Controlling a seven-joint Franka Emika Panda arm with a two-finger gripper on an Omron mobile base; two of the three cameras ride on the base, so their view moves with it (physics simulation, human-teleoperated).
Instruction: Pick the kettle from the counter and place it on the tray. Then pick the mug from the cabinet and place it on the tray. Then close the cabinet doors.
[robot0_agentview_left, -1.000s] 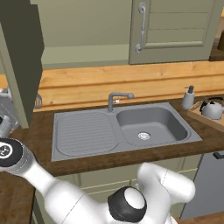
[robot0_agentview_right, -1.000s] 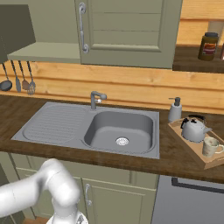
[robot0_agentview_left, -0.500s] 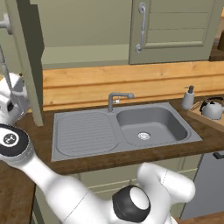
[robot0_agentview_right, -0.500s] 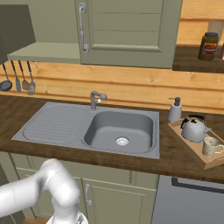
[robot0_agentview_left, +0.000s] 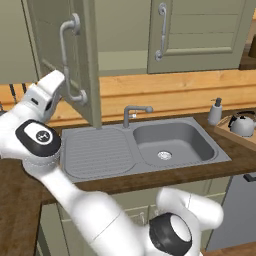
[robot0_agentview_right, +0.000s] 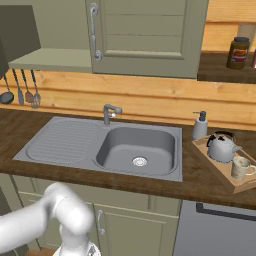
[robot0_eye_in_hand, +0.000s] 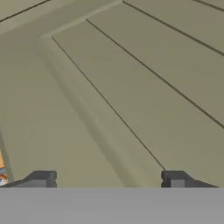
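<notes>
The silver-grey kettle (robot0_agentview_right: 221, 146) and the cream mug (robot0_agentview_right: 241, 167) both stand on the wooden tray (robot0_agentview_right: 210, 162) at the counter's right end. The kettle (robot0_agentview_left: 242, 124) also shows at the right edge of the left base view. The cabinet's right door (robot0_agentview_right: 145, 35) is shut. Its left door (robot0_agentview_left: 60, 55) stands partly swung in, with its bar handle (robot0_agentview_left: 70, 60) facing me. My gripper (robot0_eye_in_hand: 109, 179) is open, its fingertips (robot0_eye_in_hand: 41, 178) wide apart and close against the door's olive panel (robot0_eye_in_hand: 131, 87), nothing between them. My arm (robot0_agentview_left: 37, 135) reaches up to the door's left side.
A grey sink (robot0_agentview_left: 172, 142) with drainer and tap (robot0_agentview_left: 131, 114) fills the counter's middle. A white soap dispenser (robot0_agentview_right: 200, 125) stands beside the tray. Utensils (robot0_agentview_right: 22, 90) hang on the wall at left. A dark jar (robot0_agentview_right: 237, 52) sits on the right shelf.
The left cabinet door has swung rightward from nearly edge-on towards shut. My arm has risen and moved right with it. The kettle, mug and tray have not moved.
</notes>
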